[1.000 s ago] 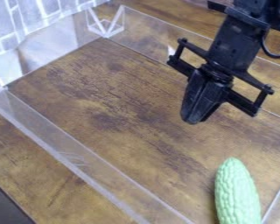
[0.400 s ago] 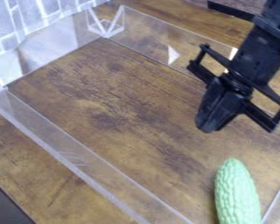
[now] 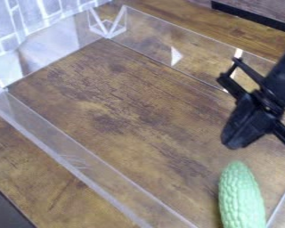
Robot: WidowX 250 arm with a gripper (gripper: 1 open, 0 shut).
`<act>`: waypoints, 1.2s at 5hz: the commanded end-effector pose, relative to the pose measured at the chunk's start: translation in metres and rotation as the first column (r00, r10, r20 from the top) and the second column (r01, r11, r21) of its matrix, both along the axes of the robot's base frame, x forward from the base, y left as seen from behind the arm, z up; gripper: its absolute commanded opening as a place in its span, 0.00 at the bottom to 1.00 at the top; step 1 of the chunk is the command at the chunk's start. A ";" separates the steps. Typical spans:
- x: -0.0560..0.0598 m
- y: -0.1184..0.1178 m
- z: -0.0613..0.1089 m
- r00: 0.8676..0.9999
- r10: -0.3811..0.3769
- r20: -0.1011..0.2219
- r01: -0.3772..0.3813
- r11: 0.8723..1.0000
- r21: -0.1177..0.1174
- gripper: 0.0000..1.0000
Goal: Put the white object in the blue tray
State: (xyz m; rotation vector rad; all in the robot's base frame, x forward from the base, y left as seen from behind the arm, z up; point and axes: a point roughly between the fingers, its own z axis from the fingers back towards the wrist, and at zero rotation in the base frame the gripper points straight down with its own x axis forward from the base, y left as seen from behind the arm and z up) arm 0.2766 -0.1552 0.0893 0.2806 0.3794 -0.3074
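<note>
The closed jaws (image 3: 242, 142) have shifted toward the right edge since 1 second ago, nearer the green vegetable (image 3: 240, 196) on the worktop (image 3: 121, 116) — yet I can make out neither the white object nor the blue tray, so task progress remains unclear.

"How's the light?"

"Fairly bright and cool. The curtain (image 3: 36, 25) at eleven o'clock is the palest patch, its folds still readable."

"Any glare?"

"Whitish sheen on the clear wall (image 3: 79, 169) toward eight o'clock, and a bright glint near one o'clock."

"And sharpness?"

"Soft and coarse all over. The black pincer (image 3: 242, 134) at three o'clock is smudgy, its details sunk in darkness."
</note>
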 end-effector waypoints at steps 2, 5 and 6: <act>-0.001 -0.029 0.006 0.993 -0.111 0.045 0.110 0.994 0.016 0.00; 0.010 -0.031 -0.022 0.983 -0.184 0.014 0.182 0.978 0.099 1.00; 0.017 -0.032 -0.033 0.978 -0.210 0.001 0.209 0.971 0.115 1.00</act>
